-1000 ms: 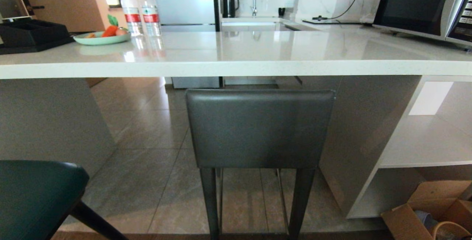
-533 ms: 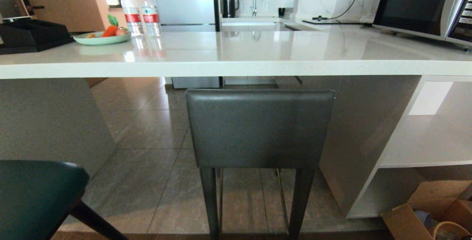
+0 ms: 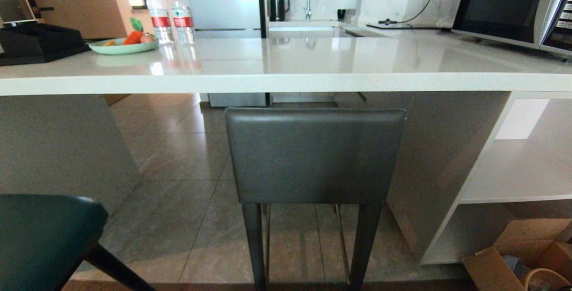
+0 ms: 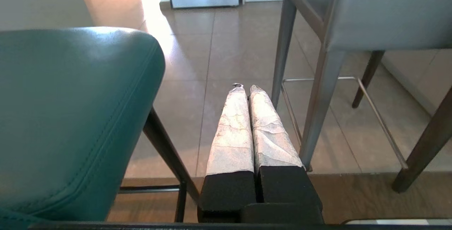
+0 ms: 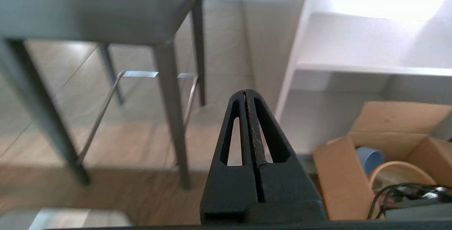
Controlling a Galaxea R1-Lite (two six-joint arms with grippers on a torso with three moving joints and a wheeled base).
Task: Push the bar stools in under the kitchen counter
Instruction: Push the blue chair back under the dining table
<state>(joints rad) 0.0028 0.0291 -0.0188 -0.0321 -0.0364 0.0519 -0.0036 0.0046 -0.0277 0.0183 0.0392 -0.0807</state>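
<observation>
Both arms low, left idle, right moving, left gripper [image 4: 243, 88] and right gripper [image 5: 245, 92] pressed together on nothing, curved teal leather stool [image 4: 70, 117] beside left, boxy dark-grey leather stool [image 3: 315, 154] ahead short of glossy white stone counter [image 3: 286, 83]; judging approach step, next press its back forward.

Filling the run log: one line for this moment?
grey stool: out | teal stool: out | left gripper: shut, empty | right gripper: shut, empty
</observation>
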